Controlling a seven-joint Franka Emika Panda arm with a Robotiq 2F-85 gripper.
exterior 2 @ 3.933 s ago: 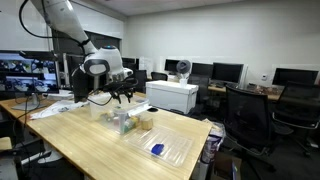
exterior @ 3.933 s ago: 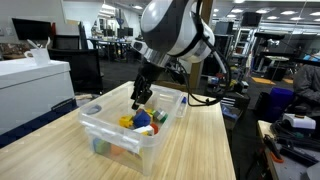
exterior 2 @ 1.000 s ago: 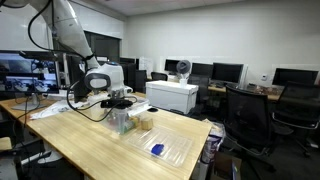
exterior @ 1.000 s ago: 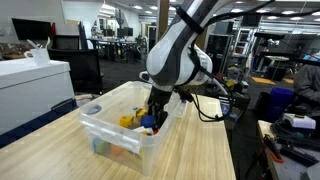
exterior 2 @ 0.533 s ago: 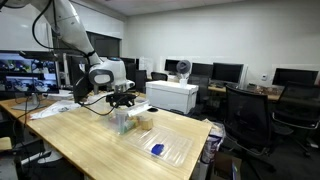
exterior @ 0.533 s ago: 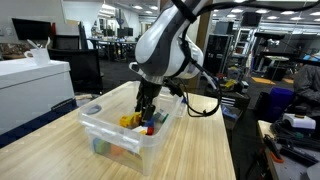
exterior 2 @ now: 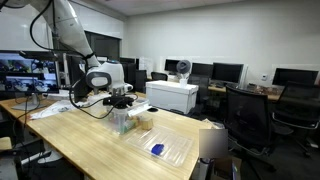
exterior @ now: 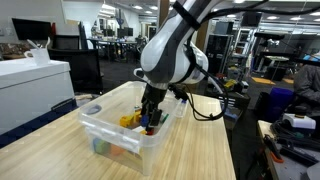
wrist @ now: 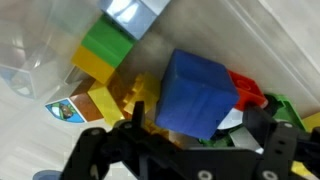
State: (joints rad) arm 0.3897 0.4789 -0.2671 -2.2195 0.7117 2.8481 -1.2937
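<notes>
A clear plastic bin [exterior: 112,140] of toy blocks stands on the wooden table [exterior: 200,150]. My gripper [exterior: 150,119] reaches down into the bin in both exterior views, and the bin [exterior 2: 124,122] partly hides it. In the wrist view the gripper [wrist: 200,118] is open, its two black fingers [wrist: 140,108] either side of a blue cube [wrist: 198,88] with small gaps showing. Around the cube lie a yellow block [wrist: 92,63], a green block [wrist: 108,44], a red piece [wrist: 248,92] and a green piece [wrist: 282,106].
The bin's clear lid [exterior 2: 165,142] lies flat on the table beside it, with a small blue object [exterior 2: 157,149] on it. A white storage box [exterior 2: 172,96] stands behind the table. Office chairs [exterior 2: 250,115] and desks with monitors surround the area.
Half a second ago the gripper was a little higher above the blocks; it has come back down into the bin, over the blue cube.
</notes>
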